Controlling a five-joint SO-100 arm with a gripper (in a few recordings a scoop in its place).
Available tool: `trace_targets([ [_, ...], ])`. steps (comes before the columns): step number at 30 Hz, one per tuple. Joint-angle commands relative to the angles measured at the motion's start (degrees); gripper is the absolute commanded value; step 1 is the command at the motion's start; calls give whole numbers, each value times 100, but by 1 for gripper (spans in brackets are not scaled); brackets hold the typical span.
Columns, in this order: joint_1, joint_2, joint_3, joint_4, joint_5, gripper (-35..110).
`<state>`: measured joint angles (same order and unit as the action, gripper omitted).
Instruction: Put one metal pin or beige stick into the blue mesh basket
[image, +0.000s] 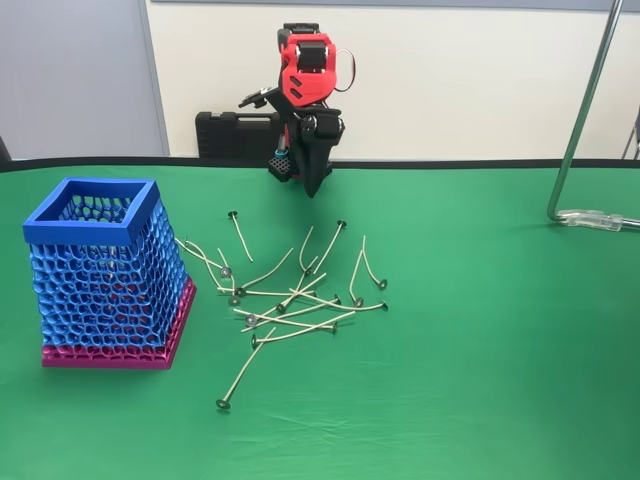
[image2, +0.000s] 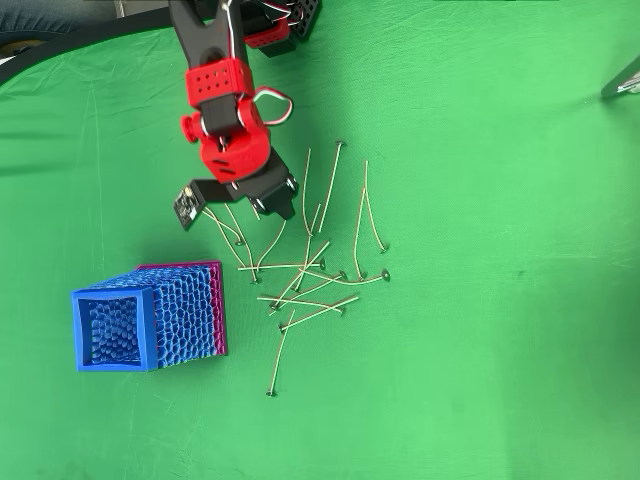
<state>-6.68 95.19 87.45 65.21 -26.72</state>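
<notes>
The blue mesh basket (image: 104, 276) (image2: 152, 316) stands upright on its magenta base at the table's left. Several thin beige sticks with dark round heads lie in a loose heap (image: 292, 300) (image2: 312, 272) on the green cloth to its right. One stick (image: 243, 372) (image2: 281, 354) lies apart at the near end of the heap, another (image: 239, 236) at the far end. My red and black gripper (image: 314, 186) (image2: 275, 206) hangs at the back of the table, pointing down behind the heap. Its fingers look shut with nothing between them.
A black case (image: 234, 135) sits behind the arm against the wall. A metal stand (image: 585, 118) rises at the far right, its foot (image: 598, 218) on the cloth. Open green cloth lies to the heap's right and front.
</notes>
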Motion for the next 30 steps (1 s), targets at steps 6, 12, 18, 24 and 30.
trace_targets([
  [6,-396,-1028,-1635,255,-35,0],
  [12,-536,-1767,-2584,545,-167,0],
  [18,-562,-2391,-3357,615,-281,0],
  [24,-729,-3006,-4113,738,-404,0],
  [30,-984,-3604,-5186,1046,-378,0],
])
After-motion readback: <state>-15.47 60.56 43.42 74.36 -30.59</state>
